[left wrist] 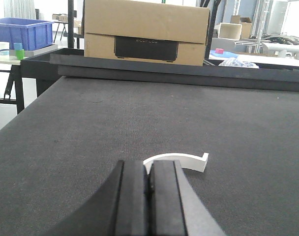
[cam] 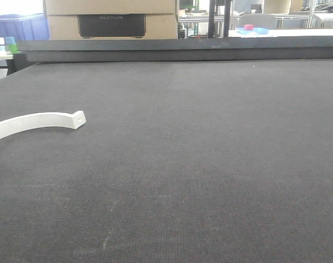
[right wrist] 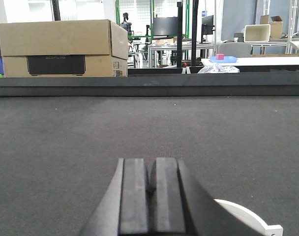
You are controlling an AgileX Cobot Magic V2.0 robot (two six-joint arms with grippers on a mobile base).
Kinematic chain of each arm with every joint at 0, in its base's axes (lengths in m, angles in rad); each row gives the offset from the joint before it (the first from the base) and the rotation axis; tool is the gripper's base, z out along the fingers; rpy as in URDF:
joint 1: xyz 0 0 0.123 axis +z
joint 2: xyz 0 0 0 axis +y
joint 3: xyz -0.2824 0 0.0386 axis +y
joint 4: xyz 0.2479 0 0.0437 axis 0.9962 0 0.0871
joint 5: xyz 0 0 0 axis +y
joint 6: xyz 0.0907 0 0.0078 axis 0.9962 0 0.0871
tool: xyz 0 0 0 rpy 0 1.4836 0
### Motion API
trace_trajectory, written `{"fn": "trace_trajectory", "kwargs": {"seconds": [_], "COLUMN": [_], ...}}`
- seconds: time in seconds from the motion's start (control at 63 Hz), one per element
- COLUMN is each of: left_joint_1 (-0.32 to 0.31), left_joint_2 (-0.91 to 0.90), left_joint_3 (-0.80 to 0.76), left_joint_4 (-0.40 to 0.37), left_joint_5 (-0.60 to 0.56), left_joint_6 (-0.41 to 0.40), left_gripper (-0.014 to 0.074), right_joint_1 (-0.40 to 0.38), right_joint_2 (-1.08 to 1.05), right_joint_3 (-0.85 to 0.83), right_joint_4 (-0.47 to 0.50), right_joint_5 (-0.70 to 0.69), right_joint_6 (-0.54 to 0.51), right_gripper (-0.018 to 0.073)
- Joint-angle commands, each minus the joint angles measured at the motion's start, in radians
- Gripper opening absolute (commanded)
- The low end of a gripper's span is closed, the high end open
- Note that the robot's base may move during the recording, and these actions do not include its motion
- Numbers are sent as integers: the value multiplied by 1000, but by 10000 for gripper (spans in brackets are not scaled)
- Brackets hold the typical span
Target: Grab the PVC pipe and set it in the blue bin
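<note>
Two closed, empty claws, so I'd call this the reach step.
The PVC pipe (cam: 40,120) lies flat on the left side of the dark table (cam: 210,164). My left claw (left wrist: 149,172) sits just short of it, pads pressed together, and the right claw (right wrist: 151,169) is pinched shut too. Next I reckon I open the left one, drop over the arc, then haul it to the blue bin (left wrist: 22,30) way off left.
</note>
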Motion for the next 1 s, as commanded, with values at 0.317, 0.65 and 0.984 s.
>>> {"fn": "trace_trajectory", "kwargs": {"seconds": [0.317,0.65,0.984], "left_joint_1": [3,3,3], "left_joint_2": [-6,-6,-6], "left_joint_3": [-1,-1,-1], "left_joint_4": [3,3,3], "left_joint_5": [-12,-12,-83], "left_joint_6": [1,1,1], "left_gripper": [-111,-111,-111], "right_joint_1": [-4,-4,-4], "right_joint_2": [-3,-3,-3], "right_joint_3": [0,0,0], "right_joint_4": [-6,-6,-6], "right_joint_5": [-21,-21,-33], "right_joint_6": [-7,-7,-7], "right_gripper": [-167,-167,-167]}}
